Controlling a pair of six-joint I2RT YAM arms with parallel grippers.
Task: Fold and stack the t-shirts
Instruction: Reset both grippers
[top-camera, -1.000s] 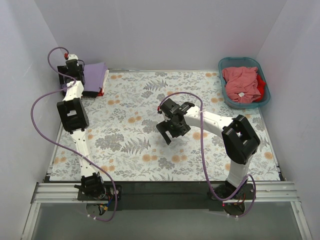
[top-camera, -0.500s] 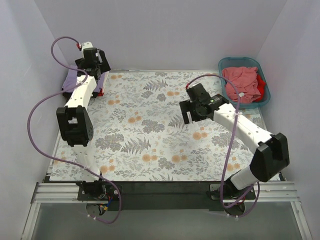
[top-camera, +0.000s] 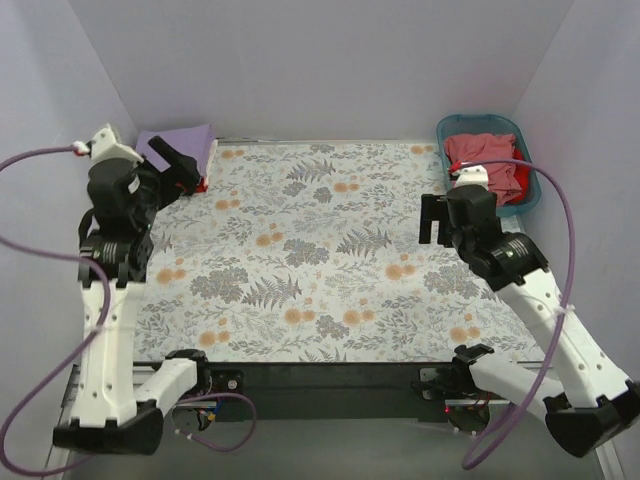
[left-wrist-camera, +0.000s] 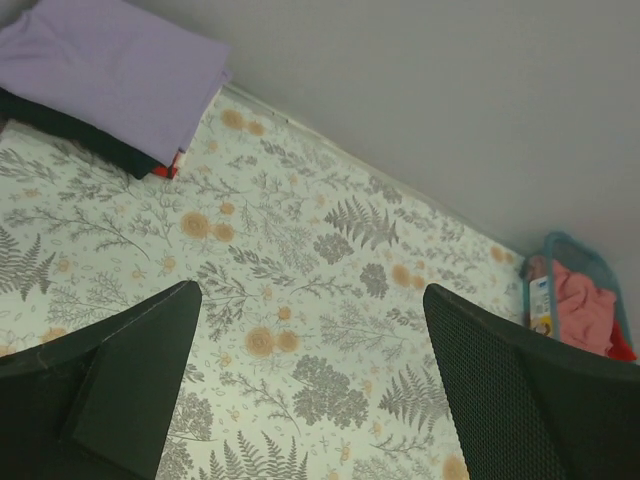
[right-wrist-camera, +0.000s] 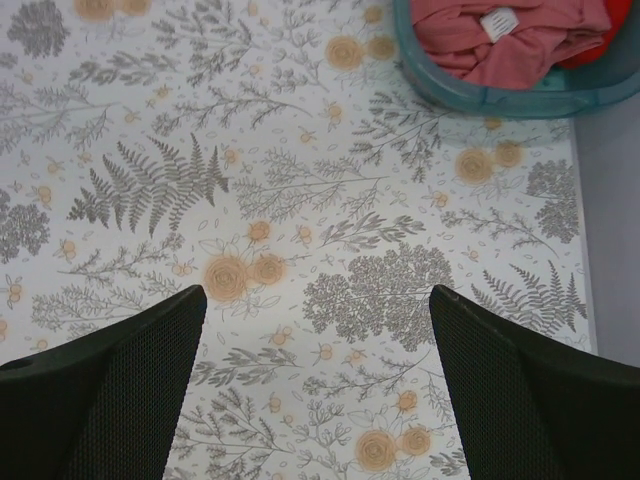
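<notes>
The purple shirt (left-wrist-camera: 110, 65) lies folded atop the black shirt (left-wrist-camera: 80, 130), far-left counter (top-camera: 300, 260) corner. My left claw (left-wrist-camera: 310, 295) and right claw (right-wrist-camera: 318, 295) are both wide, empty — next imo: right one drops into the basket (right-wrist-camera: 480, 98), pinches the pink shirt (right-wrist-camera: 500, 35).

Both arms raised; left gripper (left-wrist-camera: 310, 292), right gripper (right-wrist-camera: 317, 292) spread wide, empty

A stack of folded t-shirts (top-camera: 187, 150) sits at the far left corner of the table (top-camera: 320, 260). At the far right corner (well apart from it), a basket (top-camera: 478, 119) holds loose t-shirts (top-camera: 490, 160).
</notes>
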